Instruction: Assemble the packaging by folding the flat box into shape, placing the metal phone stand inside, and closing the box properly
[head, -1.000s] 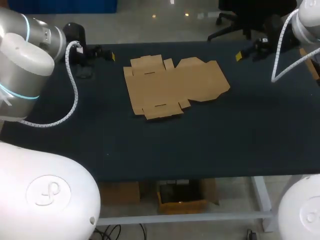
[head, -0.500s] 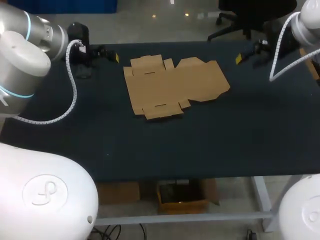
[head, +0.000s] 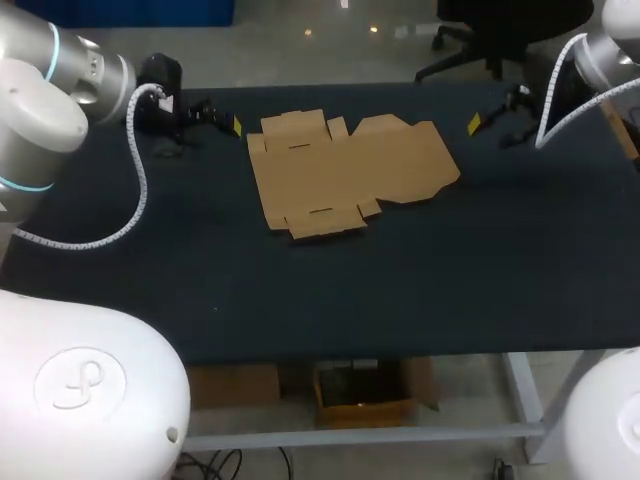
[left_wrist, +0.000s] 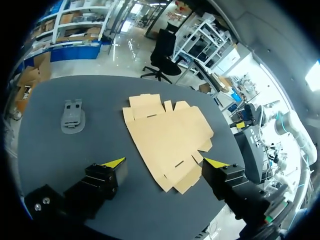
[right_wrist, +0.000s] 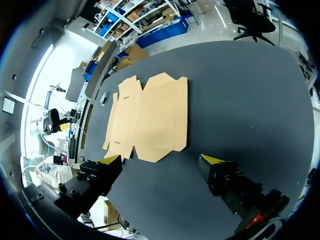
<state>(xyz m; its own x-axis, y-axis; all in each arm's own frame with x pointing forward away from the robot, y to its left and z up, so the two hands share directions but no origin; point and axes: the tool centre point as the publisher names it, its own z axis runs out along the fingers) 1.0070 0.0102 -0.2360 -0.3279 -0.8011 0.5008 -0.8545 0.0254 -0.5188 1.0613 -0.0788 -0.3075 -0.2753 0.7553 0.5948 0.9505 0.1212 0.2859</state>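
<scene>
A flat brown cardboard box blank (head: 345, 170) lies unfolded on the dark table, at the middle of its far half. The grey metal phone stand (left_wrist: 73, 116) lies flat to its left, near the table's far left corner; it shows small in the right wrist view (right_wrist: 103, 96). My left gripper (head: 222, 118) hovers open over the far left, just left of the blank, with nothing between its fingers (left_wrist: 165, 162). My right gripper (head: 485, 118) hovers open to the right of the blank, also holding nothing (right_wrist: 160, 159).
The dark tabletop (head: 400, 280) runs wide from the cardboard to the front edge. White cables hang from both arms over the table's sides.
Both grippers have drifted slightly nearer to the cardboard, the left one to the right and forward. The blank and the stand have not moved.
</scene>
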